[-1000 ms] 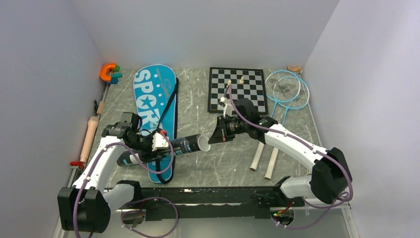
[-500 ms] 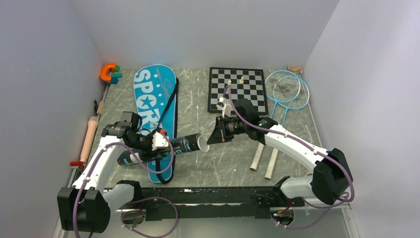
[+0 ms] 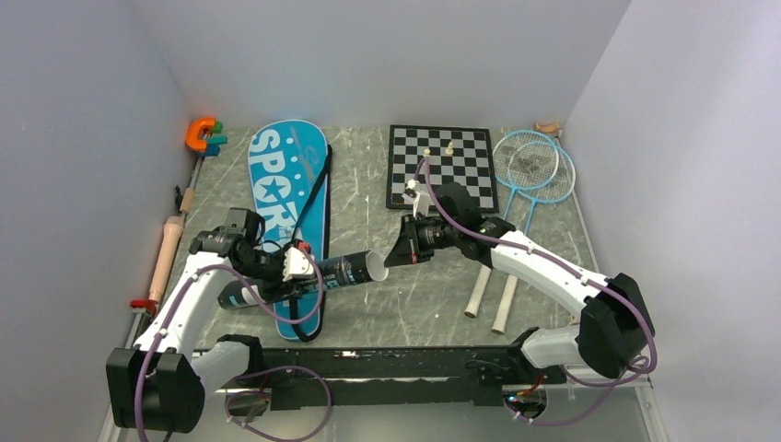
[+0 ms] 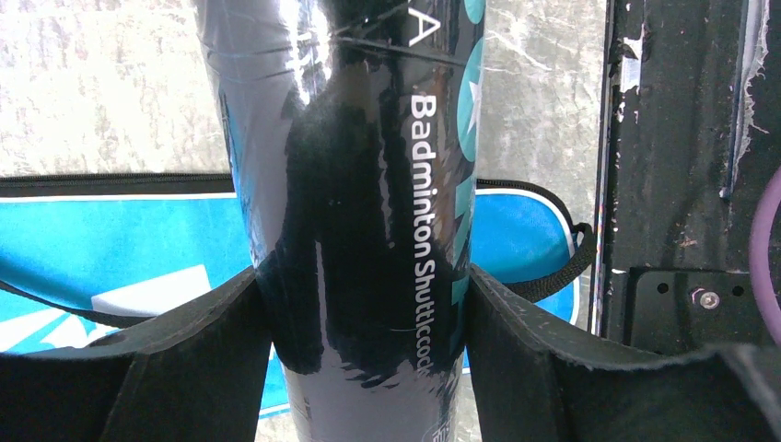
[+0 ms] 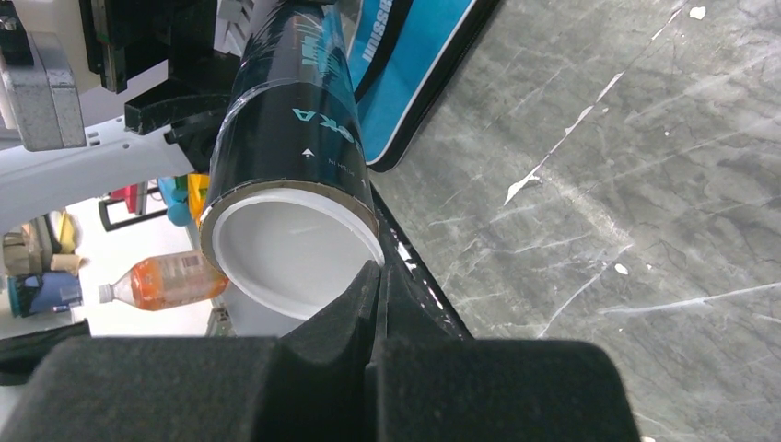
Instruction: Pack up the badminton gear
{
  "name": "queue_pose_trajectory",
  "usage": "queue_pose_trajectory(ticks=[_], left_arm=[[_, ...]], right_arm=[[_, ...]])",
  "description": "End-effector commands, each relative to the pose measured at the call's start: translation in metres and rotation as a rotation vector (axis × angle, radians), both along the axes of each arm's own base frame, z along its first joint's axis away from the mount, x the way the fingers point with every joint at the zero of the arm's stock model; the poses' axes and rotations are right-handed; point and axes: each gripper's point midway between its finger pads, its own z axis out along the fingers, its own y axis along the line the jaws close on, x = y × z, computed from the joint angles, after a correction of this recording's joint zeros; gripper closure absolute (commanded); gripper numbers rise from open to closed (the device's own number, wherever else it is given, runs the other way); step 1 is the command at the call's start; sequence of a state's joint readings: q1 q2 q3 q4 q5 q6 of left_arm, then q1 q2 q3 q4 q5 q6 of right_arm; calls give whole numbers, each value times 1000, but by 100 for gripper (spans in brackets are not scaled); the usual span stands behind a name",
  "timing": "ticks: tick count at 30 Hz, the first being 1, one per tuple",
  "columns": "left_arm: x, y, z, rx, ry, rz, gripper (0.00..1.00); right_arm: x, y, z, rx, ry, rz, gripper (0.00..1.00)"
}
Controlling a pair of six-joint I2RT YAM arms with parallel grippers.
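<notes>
Left gripper (image 4: 366, 287) around tube (image 4: 350, 138); right gripper (image 5: 376, 284) closed

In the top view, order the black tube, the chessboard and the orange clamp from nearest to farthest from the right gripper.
1. Black tube, its open end just left of the right gripper.
2. Chessboard, just behind it.
3. Orange clamp, far back left corner.

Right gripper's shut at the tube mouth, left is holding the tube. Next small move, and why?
Probably press the white cap on into the mouth of the tube with the right gripper: its jaws are shut on the cap's rim, so it can push the cap in. The left gripper clamps the tube over the blue bag and can hold as is.
</notes>
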State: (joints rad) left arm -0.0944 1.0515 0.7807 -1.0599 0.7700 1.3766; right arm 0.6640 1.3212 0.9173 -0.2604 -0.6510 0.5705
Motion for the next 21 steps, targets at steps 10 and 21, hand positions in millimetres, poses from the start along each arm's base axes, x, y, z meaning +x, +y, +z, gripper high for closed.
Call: queue_pose_trajectory(ticks=[10,21], left_arm=[[2,-9,14,-46,-43,-38,100],[2,-9,15,-45,-43,-40,100]], right_arm=[[9,19,32,91,-65,12,100],[-2,4,21,63,-58,-3,100]])
